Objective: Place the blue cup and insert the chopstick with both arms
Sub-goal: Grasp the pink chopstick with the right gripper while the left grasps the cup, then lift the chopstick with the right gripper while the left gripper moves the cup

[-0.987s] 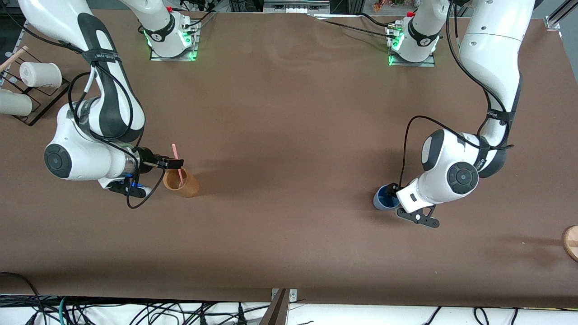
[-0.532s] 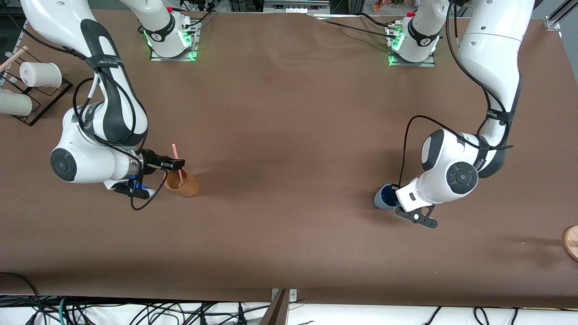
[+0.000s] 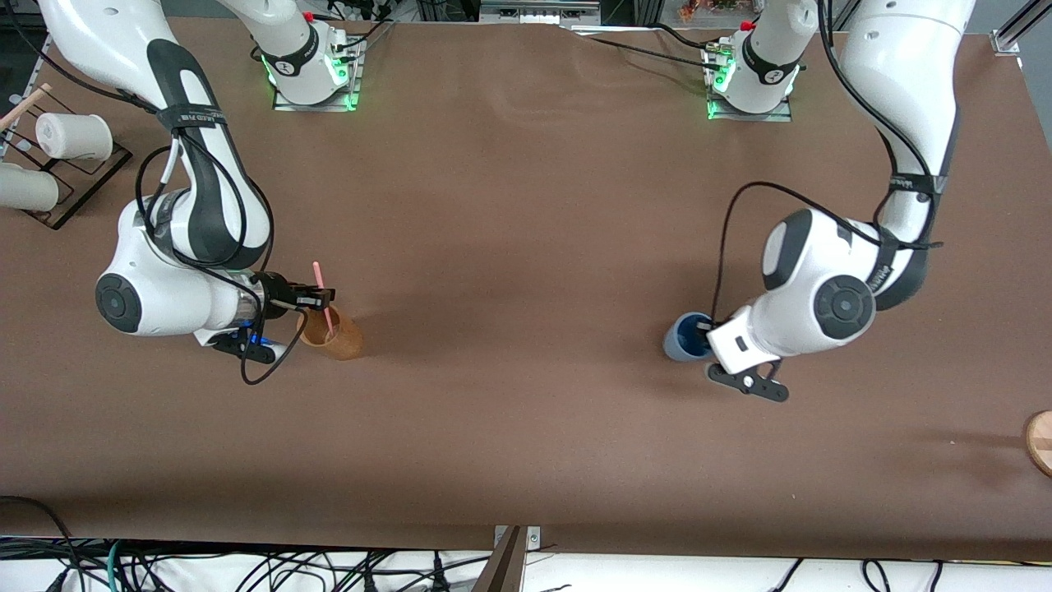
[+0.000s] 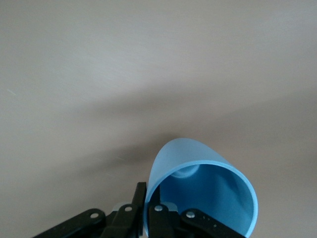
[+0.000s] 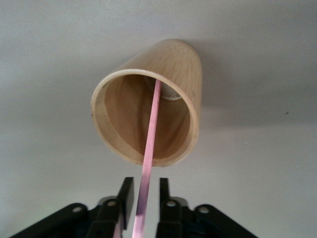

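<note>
The left gripper (image 3: 705,329) pinches the rim of the blue cup (image 3: 682,339), one finger inside the wall and one outside, as the left wrist view shows (image 4: 148,210); the wrist housing hides the fingers in the front view, and only part of the cup shows past it. The cup is toward the left arm's end of the table (image 3: 526,427), about midway between the edge by the bases and the edge by the front camera; whether its base touches the tabletop cannot be told. In the left wrist view the cup (image 4: 198,193) is cut off at the frame's edge. The right gripper (image 3: 316,298) is toward the right arm's end, over the rim of the brown cup (image 3: 333,333), its fingers (image 5: 126,194) closing around the chopstick (image 3: 322,296). The stick (image 5: 150,153) slants down into the brown cup (image 5: 148,104), its tip at the bottom, its upper end above the fingers. At the corner by the right arm's base a black rack (image 3: 70,185) carries white cups (image 3: 72,136), partly cut off. A round wooden piece (image 3: 1040,442) is cut by the edge at the left arm's end.
</note>
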